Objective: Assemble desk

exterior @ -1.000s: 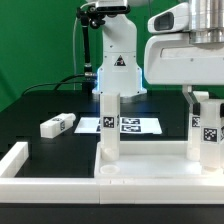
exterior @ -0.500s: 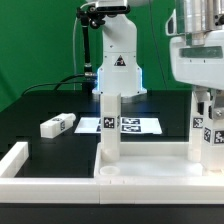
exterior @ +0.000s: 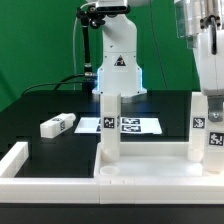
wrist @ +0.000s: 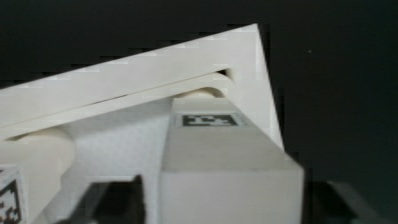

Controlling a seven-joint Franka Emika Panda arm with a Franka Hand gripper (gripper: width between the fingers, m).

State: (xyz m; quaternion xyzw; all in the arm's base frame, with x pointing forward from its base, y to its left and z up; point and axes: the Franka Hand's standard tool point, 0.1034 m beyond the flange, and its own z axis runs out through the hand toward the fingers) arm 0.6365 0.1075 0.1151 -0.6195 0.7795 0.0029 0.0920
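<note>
The white desk top lies at the front. One tagged leg stands upright at its left corner, and two legs stand close together at the exterior view's right. My gripper reaches down onto the right pair. In the wrist view my gripper straddles an upright leg, with a dark finger close on each side. That leg stands in a corner of the desk top. Another leg lies loose on the black table.
The marker board lies flat behind the desk top. A white border rail runs along the front left. The robot's base stands at the back centre, before a green backdrop.
The arm's wrist has shifted toward the exterior view's right and looks narrower, as if turned. The legs and the desk top have stayed where they were.
</note>
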